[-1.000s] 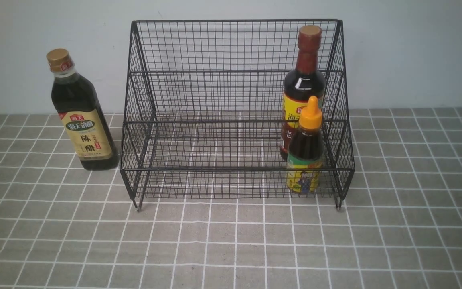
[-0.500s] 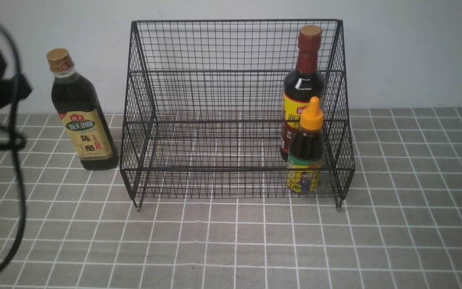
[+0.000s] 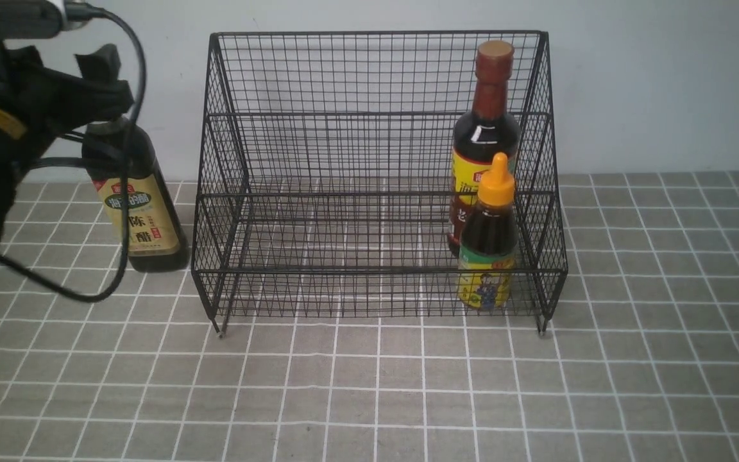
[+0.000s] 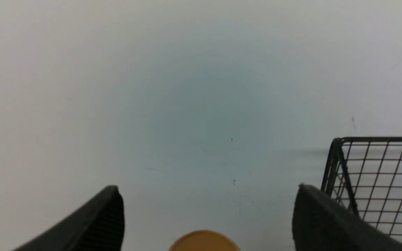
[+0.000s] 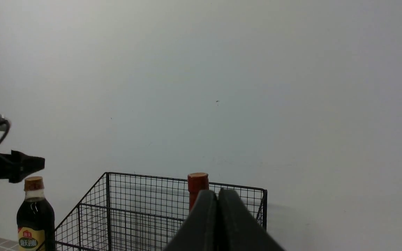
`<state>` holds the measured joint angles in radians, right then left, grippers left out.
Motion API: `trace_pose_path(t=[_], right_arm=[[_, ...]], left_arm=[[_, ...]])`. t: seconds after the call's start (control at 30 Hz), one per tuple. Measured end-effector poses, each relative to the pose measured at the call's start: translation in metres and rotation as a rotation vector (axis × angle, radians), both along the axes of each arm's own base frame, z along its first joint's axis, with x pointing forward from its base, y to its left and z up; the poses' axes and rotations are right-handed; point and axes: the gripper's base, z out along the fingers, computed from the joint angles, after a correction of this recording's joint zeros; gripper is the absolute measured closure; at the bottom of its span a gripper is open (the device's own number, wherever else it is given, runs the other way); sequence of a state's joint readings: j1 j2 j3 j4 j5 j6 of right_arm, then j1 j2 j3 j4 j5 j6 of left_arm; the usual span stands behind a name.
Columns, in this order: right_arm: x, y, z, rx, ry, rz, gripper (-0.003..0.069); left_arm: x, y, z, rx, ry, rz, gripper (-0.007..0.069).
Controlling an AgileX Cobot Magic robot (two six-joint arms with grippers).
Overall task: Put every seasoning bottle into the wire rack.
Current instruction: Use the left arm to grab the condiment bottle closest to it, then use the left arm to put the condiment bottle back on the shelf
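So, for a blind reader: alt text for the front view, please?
The open left end effector hovers at the top of a beige-labelled bottle beside a black wire rack; a brown-capped bottle and an orange-capped bottle stand inside, at its right end.

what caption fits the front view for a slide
Open left gripper hovers by the gold-capped bottle beside the wire rack; the brown-capped bottle and orange-capped bottle already stand inside.

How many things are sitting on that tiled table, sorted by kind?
Seasoning bottles: 3 (gold-capped bottle, brown-capped bottle, orange-capped bottle)
Wire rack: 1
Total: 4
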<state>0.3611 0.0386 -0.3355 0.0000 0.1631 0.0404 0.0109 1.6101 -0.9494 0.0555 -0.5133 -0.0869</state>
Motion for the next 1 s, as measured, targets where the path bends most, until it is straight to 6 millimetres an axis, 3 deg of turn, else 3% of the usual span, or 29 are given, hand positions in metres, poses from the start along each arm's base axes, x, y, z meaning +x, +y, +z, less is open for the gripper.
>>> trace_pose_path(t=[0.17, 0.3, 0.43, 0.63, 0.7, 0.77, 0.8, 0.87, 0.9, 0.93, 0.97, 1.0], right_arm=[[0.000, 0.000, 0.000, 0.000, 0.000, 0.000, 0.0672], [0.000, 0.000, 0.000, 0.000, 0.000, 0.000, 0.0672], [0.000, 0.000, 0.000, 0.000, 0.000, 0.000, 0.0672], [0.000, 0.000, 0.000, 0.000, 0.000, 0.000, 0.0672], [0.000, 0.000, 0.000, 0.000, 0.000, 0.000, 0.0672], [0.000, 0.000, 0.000, 0.000, 0.000, 0.000, 0.0672], [0.000, 0.000, 0.000, 0.000, 0.000, 0.000, 0.0672], [0.000, 0.000, 0.000, 0.000, 0.000, 0.000, 0.0672], [0.000, 0.000, 0.000, -0.006, -0.001, -0.002, 0.0672], [0.000, 0.000, 0.000, -0.006, 0.000, -0.002, 0.0672], [0.000, 0.000, -0.001, -0.010, 0.004, -0.003, 0.0672], [0.000, 0.000, -0.001, -0.011, 0.004, -0.004, 0.0672]], left_arm=[[0.023, 0.000, -0.027, -0.003, 0.057, 0.001, 0.0056], [0.028, 0.002, -0.039, -0.027, 0.086, 0.018, 0.0154], [0.028, 0.002, -0.039, -0.031, 0.082, 0.021, 0.0321], [0.020, 0.000, -0.026, 0.000, 0.110, 0.014, 0.0319], [0.015, 0.000, -0.015, 0.001, 0.105, 0.015, 0.0321], [0.010, 0.001, 0.015, 0.001, 0.067, 0.017, 0.0321], [0.008, 0.001, 0.020, 0.001, 0.057, 0.017, 0.0321], [0.003, 0.001, 0.050, 0.002, -0.003, 0.018, 0.0321], [0.000, 0.000, 0.074, 0.000, -0.050, 0.018, 0.0321], [0.000, 0.000, 0.074, 0.000, -0.050, 0.017, 0.0321], [-0.003, -0.002, 0.098, 0.000, -0.092, 0.011, 0.0321], [-0.004, -0.003, 0.103, 0.001, -0.101, 0.009, 0.0321]])
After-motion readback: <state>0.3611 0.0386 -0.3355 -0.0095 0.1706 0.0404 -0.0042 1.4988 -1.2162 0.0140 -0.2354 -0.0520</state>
